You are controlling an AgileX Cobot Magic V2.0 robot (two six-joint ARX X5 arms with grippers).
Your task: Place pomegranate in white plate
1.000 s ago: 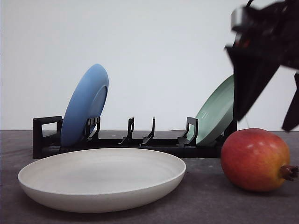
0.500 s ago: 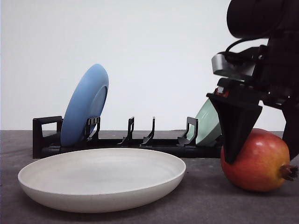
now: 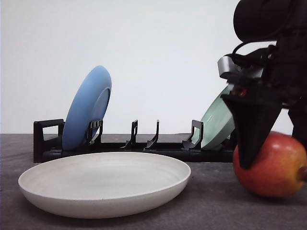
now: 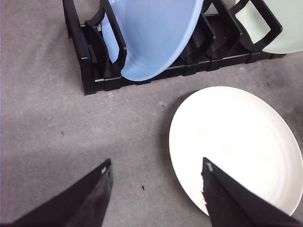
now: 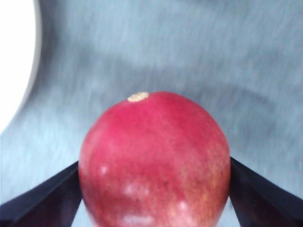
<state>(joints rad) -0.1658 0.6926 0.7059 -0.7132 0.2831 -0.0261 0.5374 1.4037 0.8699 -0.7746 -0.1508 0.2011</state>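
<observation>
**Right pincer closed around the pomegranate, plate waiting to its left**

Left gripper [image 4: 156,189] hangs over the grey tabletop [image 4: 42,118] with its two dark fingers spread wide apart and nothing between them; one fingertip lies over the near edge of the white plate [image 4: 236,142]. Beyond it, the black dish rack [image 4: 90,71] holds the blue plate [image 4: 151,33] upright in a slot.

In the front view, the blue plate [image 3: 88,108] leans at the left end of the rack [image 3: 48,139], and the pale green plate [image 3: 218,120] leans at the right end. The white plate [image 3: 103,184] lies flat on the table in front of the rack, with nothing in it.

Right of the white plate and apart from it, the pomegranate [image 3: 276,165] sits low at the table surface. The right gripper [image 3: 276,143] comes down over it. In the right wrist view, its dark fingers [image 5: 42,198] press against both sides of the pomegranate [image 5: 154,161], gripping it.
</observation>
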